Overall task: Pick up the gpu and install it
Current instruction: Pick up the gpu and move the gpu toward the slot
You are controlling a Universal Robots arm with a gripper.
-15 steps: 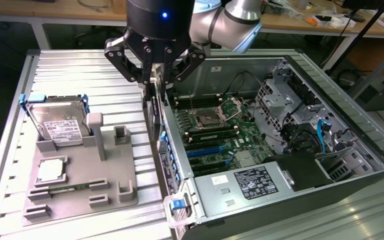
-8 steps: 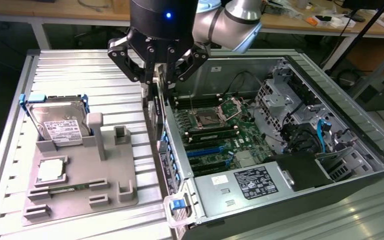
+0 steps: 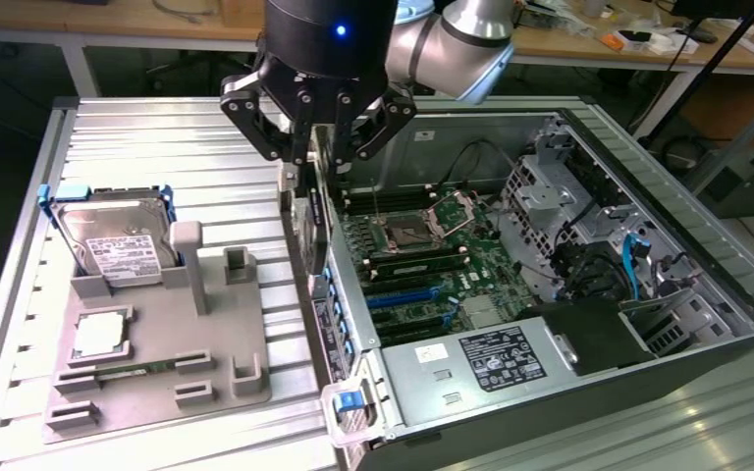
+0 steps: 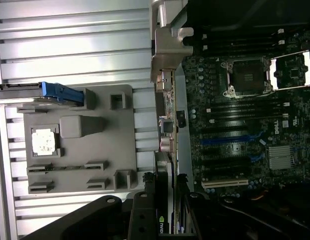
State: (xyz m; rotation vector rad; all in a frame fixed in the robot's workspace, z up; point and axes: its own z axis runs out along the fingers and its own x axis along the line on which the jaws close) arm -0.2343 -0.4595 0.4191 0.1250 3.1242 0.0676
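Note:
The gpu is a thin dark card hanging edge-on, long side down, over the open computer case's wall on the exterior view's left. My gripper is shut on its upper end, black fingers on either side. In the wrist view the gpu runs away from the gripper, and its silver end bracket is at the far end. The card floats above the gap between the grey fixture and the motherboard, clear of the blue slots.
The open case lies on its side with cables and a drive cage at the exterior view's right. A grey fixture holds a hard drive, a CPU and a RAM stick. Ribbed metal table all around.

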